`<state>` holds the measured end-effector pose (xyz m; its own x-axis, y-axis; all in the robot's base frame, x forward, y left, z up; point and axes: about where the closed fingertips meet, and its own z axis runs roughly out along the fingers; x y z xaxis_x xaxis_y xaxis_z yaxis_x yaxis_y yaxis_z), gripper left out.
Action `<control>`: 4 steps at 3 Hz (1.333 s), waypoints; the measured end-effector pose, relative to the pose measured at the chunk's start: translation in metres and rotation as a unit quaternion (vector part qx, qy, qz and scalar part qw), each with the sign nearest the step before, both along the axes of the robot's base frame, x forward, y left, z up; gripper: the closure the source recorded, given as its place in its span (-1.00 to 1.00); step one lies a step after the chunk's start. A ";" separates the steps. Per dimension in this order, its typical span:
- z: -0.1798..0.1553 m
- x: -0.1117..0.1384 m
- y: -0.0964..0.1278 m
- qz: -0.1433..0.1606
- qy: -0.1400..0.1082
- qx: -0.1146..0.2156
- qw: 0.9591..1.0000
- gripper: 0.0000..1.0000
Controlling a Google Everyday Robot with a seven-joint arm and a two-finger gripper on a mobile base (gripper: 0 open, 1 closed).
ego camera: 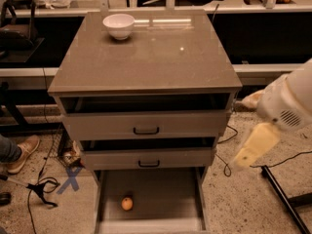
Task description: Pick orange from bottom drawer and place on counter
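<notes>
Cabinet centre; counter (pixel 161 57) on top, bowl (pixel 119 25) on it at the back-left corner. Three drawers stacked beneath: top drawer (pixel 107 126), middle drawer (pixel 185 157), then bottom drawer (pixel 165 199), which is pulled out furthest toward the camera. Orange (pixel 127 204) on the bottom drawer's floor, left of centre, clear of the walls. Gripper (pixel 253 147) right of the cabinet, beside the middle drawer, well apart from the orange. Shoe (pixel 22 152) and floor cross (pixel 70 179) left of the cabinet
</notes>
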<state>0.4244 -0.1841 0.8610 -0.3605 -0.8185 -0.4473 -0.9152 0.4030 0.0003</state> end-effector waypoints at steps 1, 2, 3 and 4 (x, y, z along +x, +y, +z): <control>-0.079 -0.018 0.054 -0.046 0.023 0.098 0.994 -1.00; -0.077 -0.018 0.054 -0.045 0.023 0.097 0.994 -1.00; -0.103 -0.013 0.062 -0.042 0.035 0.098 0.994 -1.00; -0.155 -0.009 0.078 -0.032 0.032 0.118 0.992 -1.00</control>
